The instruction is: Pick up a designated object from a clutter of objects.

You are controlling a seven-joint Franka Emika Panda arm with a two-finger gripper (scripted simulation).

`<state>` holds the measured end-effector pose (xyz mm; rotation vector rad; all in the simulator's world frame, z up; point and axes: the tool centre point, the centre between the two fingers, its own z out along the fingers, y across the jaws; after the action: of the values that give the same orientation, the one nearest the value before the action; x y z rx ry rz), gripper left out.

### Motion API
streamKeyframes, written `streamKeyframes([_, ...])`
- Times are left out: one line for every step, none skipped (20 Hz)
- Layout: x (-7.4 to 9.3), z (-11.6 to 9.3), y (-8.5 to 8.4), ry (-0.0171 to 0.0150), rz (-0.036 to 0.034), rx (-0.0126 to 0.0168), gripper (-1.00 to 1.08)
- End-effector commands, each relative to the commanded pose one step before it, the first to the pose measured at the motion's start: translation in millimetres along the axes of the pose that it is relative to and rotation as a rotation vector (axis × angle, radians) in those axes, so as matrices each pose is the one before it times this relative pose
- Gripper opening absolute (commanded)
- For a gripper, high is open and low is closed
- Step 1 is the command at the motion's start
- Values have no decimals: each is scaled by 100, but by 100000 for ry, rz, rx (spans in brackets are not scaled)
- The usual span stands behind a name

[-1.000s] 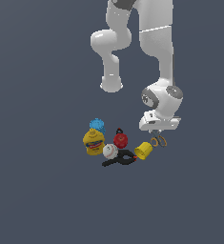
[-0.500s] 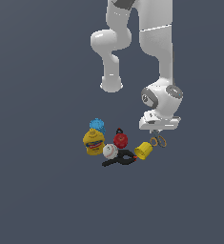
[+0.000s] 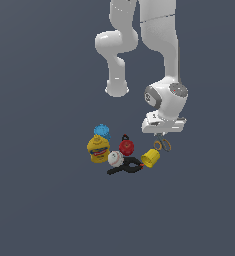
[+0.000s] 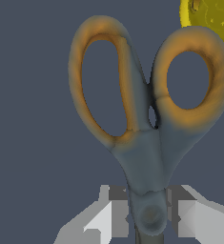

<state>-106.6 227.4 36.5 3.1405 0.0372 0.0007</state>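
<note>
Orange-looped scissors [image 4: 147,133] near yellow cup [image 4: 211,21]; gripper [image 4: 149,217] jaws closed on the scissors, pads against them by the pivot.

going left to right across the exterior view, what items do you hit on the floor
mustard bottle → white baseball → round red apple-like piece → yellow cup; the scissors are held in the end effector. The blue-lidded container and black clamp overlap others, so they are left out.
</note>
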Motion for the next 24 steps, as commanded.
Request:
streamKeyframes([-165, -1171, 1103, 139, 35, -43, -100])
streamKeyframes([-94, -529, 509, 0, 0, 0, -100])
streamKeyframes([-99, -561, 539, 0, 0, 0, -100])
streamKeyframes([-104, -590, 565, 0, 0, 0, -100])
streamKeyframes([-109, -616, 589, 0, 0, 0, -100])
streamKeyframes([-114, -626, 600, -1, -10, -68, -100])
streamKeyframes([-116, -659, 625, 0, 0, 0, -100])
streamKeyframes([-116, -660, 624, 0, 0, 0, -100])
streamKeyframes([-116, -659, 621, 0, 0, 0, -100])
streamKeyframes([-113, -659, 625, -25, 3, 64, -100])
streamKeyframes([-116, -660, 614, 0, 0, 0, -100])
streamKeyframes([-114, -663, 619, -18, 1, 67, -100])
streamKeyframes([-116, -663, 611, 0, 0, 0, -100])
streamKeyframes([-114, -671, 622, -20, 0, 96, -100])
streamKeyframes([-115, -675, 620, -12, -1, 68, -100])
streamKeyframes([-117, -678, 614, 0, 0, 0, -100])
streamKeyframes([-116, -692, 634, -19, -3, 118, -100])
streamKeyframes([-119, -698, 632, -7, -2, 48, -100])
streamKeyframes([-120, -709, 643, -10, -2, 68, -100])
streamKeyframes([-121, -722, 654, -10, -2, 68, -100])
streamKeyframes([-123, -736, 667, -9, -2, 68, -100])
streamKeyframes([-125, -753, 682, -9, -2, 68, -100])
streamKeyframes([-129, -770, 689, 0, 0, 0, -100])
streamKeyframes([-129, -794, 728, -14, 0, 97, -100])
